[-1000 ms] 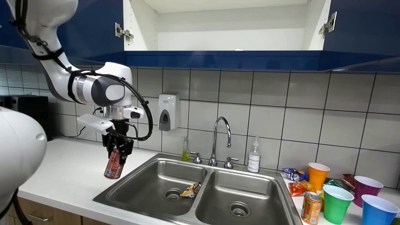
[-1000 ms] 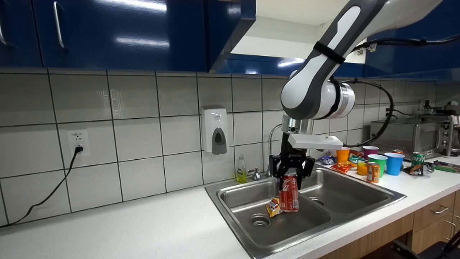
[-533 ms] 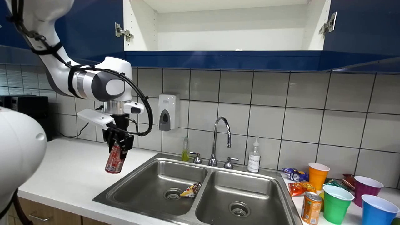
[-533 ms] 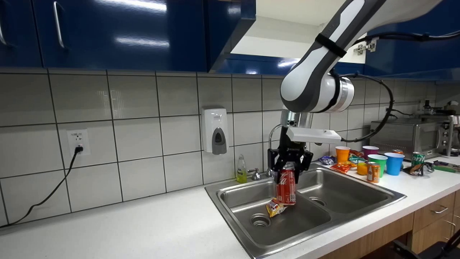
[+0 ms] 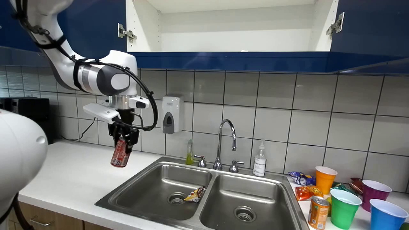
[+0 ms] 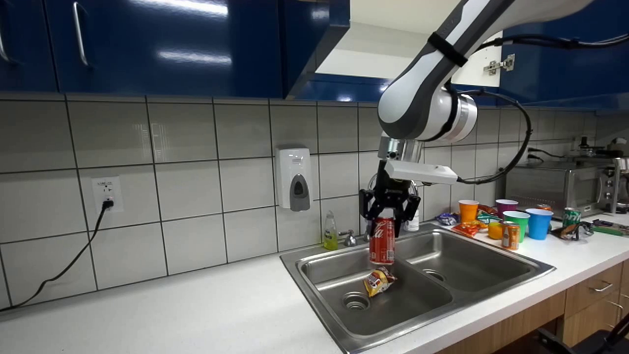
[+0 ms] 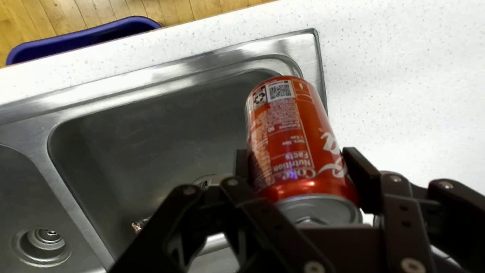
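Note:
My gripper [image 6: 385, 229] is shut around the upper part of a red Coke can [image 6: 382, 248], seen in both exterior views. In an exterior view the can [image 5: 120, 155] hangs slightly tilted, clear of the counter. The wrist view has black fingers [image 7: 362, 178] pressed on both sides of the can [image 7: 282, 125], its silver top facing the palm. Behind the can there, a corner of the steel sink [image 7: 303, 41] shows. A yellow-brown snack bag [image 6: 379, 281] lies in the basin below, beside the drain; the wrist view has most of it hidden.
A tall faucet [image 5: 220, 143], a green soap bottle [image 5: 189, 153] and a pump bottle [image 5: 260, 159] line the sink's back. Colored cups [image 5: 345, 210], an orange can [image 5: 318, 212] and snack bags stand beside the sink. Overhead is an open cabinet [image 5: 236, 32]. A blue bin [image 7: 83, 38] sits below the counter edge.
The gripper has risen steadily with the can in its grip, shifting a little sideways. The snack bag, partly covered by the can before, shows fully in an exterior view.

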You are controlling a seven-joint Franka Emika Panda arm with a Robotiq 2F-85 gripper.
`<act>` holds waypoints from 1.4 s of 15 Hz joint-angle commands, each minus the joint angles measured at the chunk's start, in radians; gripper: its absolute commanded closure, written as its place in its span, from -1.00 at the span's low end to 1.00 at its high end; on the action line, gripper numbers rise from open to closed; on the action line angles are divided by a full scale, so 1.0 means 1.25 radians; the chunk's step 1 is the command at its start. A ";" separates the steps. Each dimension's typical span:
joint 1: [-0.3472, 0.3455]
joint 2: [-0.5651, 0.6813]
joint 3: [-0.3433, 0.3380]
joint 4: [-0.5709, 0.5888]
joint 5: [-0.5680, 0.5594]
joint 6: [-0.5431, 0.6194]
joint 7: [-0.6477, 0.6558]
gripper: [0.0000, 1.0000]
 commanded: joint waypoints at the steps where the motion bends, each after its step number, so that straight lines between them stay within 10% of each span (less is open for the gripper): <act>1: -0.023 -0.002 0.023 0.004 0.013 -0.005 -0.007 -0.26; 13: -0.025 -0.004 0.022 0.008 0.016 -0.008 -0.007 -0.26; 14: -0.025 -0.004 0.022 0.008 0.016 -0.008 -0.007 0.24; 21: -0.032 -0.021 0.035 0.008 -0.003 -0.007 0.007 0.24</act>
